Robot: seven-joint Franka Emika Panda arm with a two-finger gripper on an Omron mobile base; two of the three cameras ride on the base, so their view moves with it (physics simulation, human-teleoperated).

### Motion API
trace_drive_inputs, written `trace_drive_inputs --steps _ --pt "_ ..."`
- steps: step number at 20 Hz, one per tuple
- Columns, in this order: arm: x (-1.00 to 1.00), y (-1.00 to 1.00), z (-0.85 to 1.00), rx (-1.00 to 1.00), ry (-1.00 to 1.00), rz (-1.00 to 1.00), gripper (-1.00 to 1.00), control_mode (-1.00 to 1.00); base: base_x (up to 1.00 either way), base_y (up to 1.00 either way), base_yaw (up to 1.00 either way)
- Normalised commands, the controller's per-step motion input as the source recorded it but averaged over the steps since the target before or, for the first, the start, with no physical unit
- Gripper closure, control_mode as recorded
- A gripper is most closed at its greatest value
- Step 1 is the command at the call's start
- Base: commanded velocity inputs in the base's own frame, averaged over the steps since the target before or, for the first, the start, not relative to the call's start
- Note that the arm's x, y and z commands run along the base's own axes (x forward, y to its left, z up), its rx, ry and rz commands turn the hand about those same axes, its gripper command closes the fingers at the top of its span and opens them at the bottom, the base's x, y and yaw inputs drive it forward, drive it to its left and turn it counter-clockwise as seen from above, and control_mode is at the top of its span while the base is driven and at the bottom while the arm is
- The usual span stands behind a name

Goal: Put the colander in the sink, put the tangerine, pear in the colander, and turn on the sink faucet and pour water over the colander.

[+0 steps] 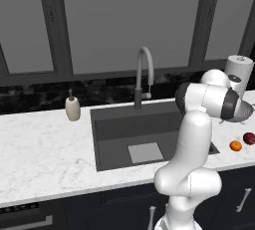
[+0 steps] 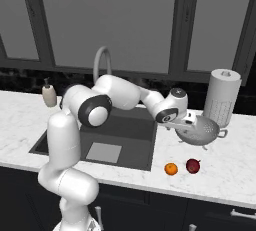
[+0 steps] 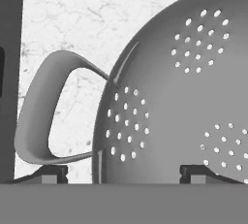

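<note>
Hand view showed the gripper (image 3: pixel 121 172) spread wide astride the colander (image 3: pixel 184 97) rim (lower centre, handle at left); closing off-centre might tip it.

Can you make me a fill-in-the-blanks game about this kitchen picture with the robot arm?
1. The light-grey metal colander dotted with holes stands on the white marble ____, right of the dark-grey rectangular sink.
2. The tiny bright-orange tangerine lies to the ____ of the dark-red pear in the right base view.
3. The tall grey gooseneck faucet has no ____ coming out.
4. The robot's two-finger gripper is at the colander's ____.

Missing words: counter; left; water; rim
</note>
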Motion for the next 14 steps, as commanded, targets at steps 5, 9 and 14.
trace_drive_inputs --steps 5,9,14 --pt "0.0 0.0 0.0 0.0 0.0 0.0 1.0 -1.0 0.0 0.0 0.0" --pt "0.0 0.0 0.0 0.0 0.0 0.0 1.0 -1.0 0.0 0.0 0.0" --pt "0.05 0.0 0.0 0.0 0.0 -0.02 1.0 -1.0 0.0 0.0 0.0"
